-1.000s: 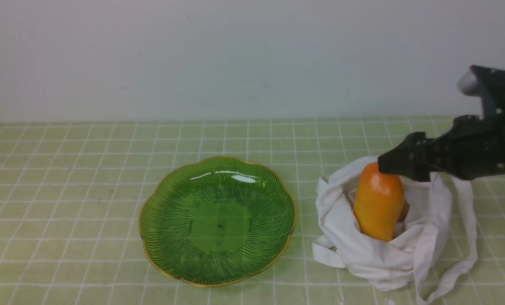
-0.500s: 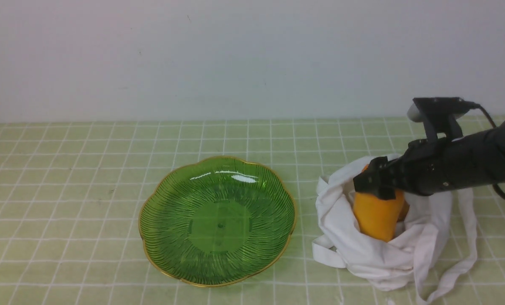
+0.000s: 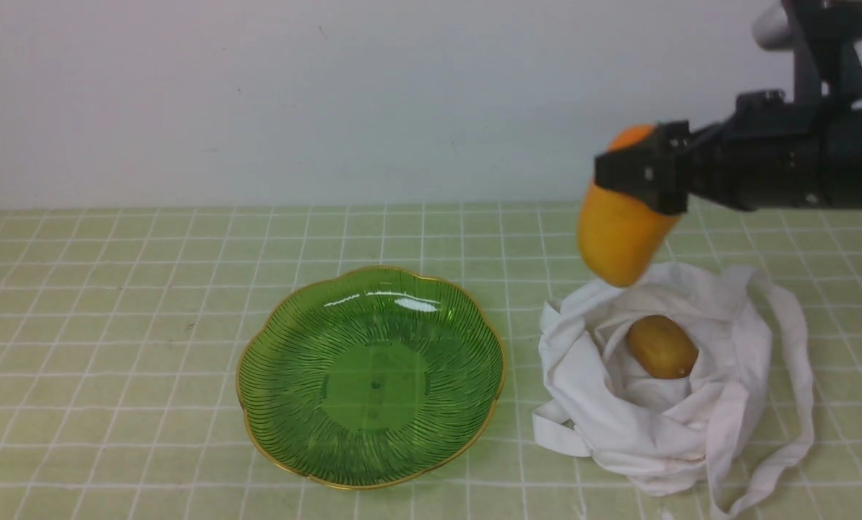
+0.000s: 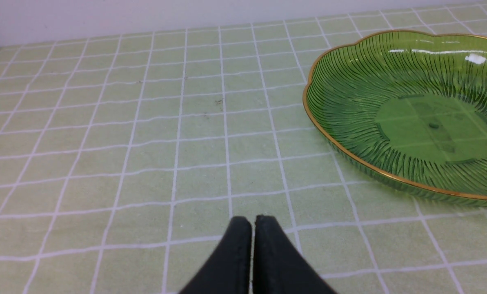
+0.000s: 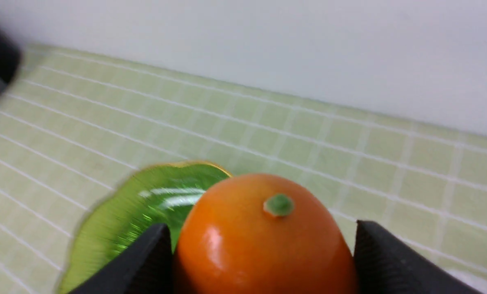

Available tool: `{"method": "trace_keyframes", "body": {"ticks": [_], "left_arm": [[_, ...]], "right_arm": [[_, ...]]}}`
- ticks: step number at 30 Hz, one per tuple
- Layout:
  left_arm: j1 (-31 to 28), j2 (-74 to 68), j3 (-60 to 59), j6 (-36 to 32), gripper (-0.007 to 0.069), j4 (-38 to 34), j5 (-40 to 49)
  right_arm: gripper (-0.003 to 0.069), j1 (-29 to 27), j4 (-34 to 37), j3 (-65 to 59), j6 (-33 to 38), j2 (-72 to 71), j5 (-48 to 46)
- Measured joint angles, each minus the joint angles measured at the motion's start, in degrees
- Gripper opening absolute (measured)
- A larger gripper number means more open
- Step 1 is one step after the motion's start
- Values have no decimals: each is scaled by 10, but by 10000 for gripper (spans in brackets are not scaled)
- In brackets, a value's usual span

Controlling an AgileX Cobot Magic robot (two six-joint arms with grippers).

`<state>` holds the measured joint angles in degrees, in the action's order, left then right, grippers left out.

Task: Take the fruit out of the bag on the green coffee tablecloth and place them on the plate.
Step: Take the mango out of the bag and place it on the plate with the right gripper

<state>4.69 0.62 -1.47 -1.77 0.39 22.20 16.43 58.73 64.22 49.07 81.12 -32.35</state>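
Note:
My right gripper (image 3: 636, 177) is shut on the orange-yellow mango (image 3: 617, 231) and holds it in the air above the far left edge of the white bag (image 3: 597, 383). In the right wrist view the mango (image 5: 263, 241) sits between both black fingers (image 5: 384, 261). The brown kiwi (image 3: 662, 347) lies inside the open bag. The green plate (image 3: 286, 383) stands empty left of the bag on the green tablecloth (image 3: 113, 325). My left gripper (image 4: 252, 222) is shut and empty, low over the cloth beside the plate (image 4: 329, 118); it does not show in the front view.
A white wall (image 3: 329, 94) rises behind the cloth's far edge. The bag's long strap (image 3: 792, 404) loops over the cloth on the right side of the bag.
My right gripper closed on the mango in the bag and lifted it up and slightly left, out of the bag. The kiwi is now uncovered in the bag.

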Motion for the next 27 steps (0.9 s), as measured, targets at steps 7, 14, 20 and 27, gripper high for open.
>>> {"method": "trace_keyframes", "body": {"ticks": [7, 14, 20, 27], "left_arm": [[0, 0, 0, 0, -8, 0, 0], [0, 0, 0, 0, -8, 0, 0], [0, 0, 0, 0, -8, 0, 0], [0, 0, 0, 0, -8, 0, 0]], "right_arm": [[513, 144, 64, 63, 55, 112, 20], [513, 202, 122, 108, 57, 291, 57], [529, 210, 138, 144, 57, 353, 57], [675, 210, 139, 149, 57, 358, 57]]}}
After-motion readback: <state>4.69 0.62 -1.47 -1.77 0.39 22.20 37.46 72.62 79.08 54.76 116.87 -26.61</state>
